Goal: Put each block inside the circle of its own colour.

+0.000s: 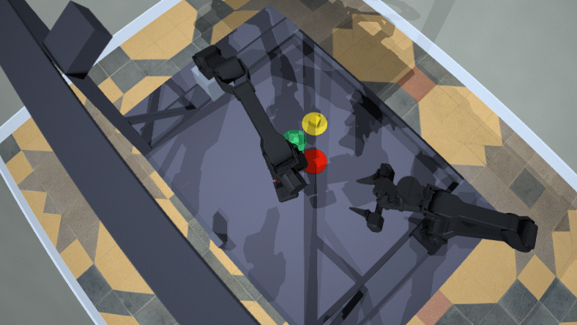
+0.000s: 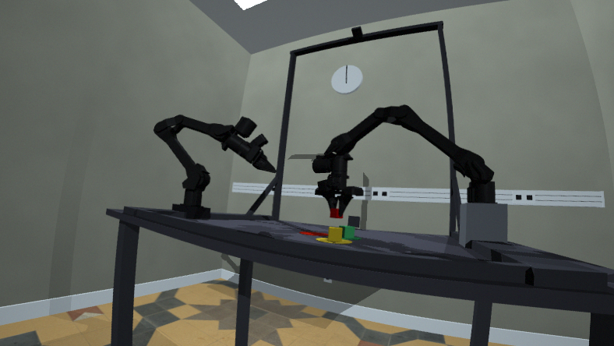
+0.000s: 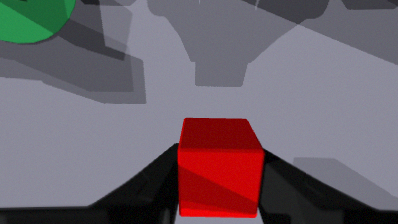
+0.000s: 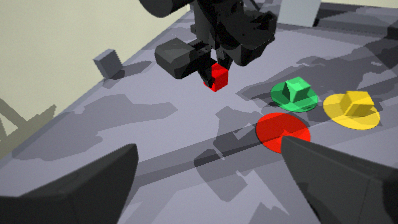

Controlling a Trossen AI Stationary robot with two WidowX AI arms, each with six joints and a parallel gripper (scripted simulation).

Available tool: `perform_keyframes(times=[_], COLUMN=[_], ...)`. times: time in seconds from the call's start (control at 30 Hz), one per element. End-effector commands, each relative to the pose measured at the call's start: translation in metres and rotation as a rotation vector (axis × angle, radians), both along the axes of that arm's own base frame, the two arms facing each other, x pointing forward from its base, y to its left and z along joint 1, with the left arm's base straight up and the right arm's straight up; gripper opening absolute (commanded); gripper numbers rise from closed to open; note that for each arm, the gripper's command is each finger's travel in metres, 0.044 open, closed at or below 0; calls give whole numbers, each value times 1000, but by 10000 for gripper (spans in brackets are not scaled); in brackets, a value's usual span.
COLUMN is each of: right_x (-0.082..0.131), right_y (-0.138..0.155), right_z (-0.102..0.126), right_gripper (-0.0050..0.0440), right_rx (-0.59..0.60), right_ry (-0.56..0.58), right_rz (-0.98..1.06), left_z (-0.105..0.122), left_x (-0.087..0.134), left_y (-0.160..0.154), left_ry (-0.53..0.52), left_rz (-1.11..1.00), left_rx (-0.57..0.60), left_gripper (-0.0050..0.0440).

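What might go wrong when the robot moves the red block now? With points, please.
The red block (image 2: 336,213) (image 3: 220,182) (image 4: 218,77) hangs above the table in the left gripper (image 2: 336,211) (image 3: 215,151) (image 4: 215,81), so it might slip and drop. The red circle (image 1: 315,161) (image 4: 283,132) lies close to the green block (image 2: 348,231) (image 4: 298,88), so a low swing could bump that one. It might also land partly over the red edge.
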State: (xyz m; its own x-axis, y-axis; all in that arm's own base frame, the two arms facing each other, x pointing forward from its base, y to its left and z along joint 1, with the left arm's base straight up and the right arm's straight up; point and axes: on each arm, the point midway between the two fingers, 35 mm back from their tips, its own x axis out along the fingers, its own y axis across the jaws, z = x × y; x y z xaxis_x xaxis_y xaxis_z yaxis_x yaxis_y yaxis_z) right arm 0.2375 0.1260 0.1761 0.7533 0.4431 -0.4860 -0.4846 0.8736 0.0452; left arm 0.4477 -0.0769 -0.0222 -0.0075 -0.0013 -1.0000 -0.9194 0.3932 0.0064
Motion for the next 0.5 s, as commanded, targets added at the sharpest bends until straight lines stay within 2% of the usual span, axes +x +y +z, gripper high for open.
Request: perform_keyframes(times=[0.0, 0.03, 0.1, 0.27, 0.47], right_x=[4, 4, 4, 3, 0], right_y=[6, 7, 7, 12, 18], right_z=[11, 9, 9, 6, 8], right_gripper=[400, 400, 400, 400, 400], right_rx=[24, 24, 24, 10, -16], right_ry=[63, 95, 95, 217, 250], right_rz=[-81, -116, -116, -308, -469], left_z=[30, 27, 27, 2, -24], left_x=[18, 19, 19, 24, 22], left_y=[50, 63, 63, 112, 130], left_ry=[-55, -46, -46, -28, -17], left_rz=[9, 9, 9, 7, 7], left_rx=[-1, 0, 0, 3, 3], left_gripper=[121, 121, 121, 121, 121])
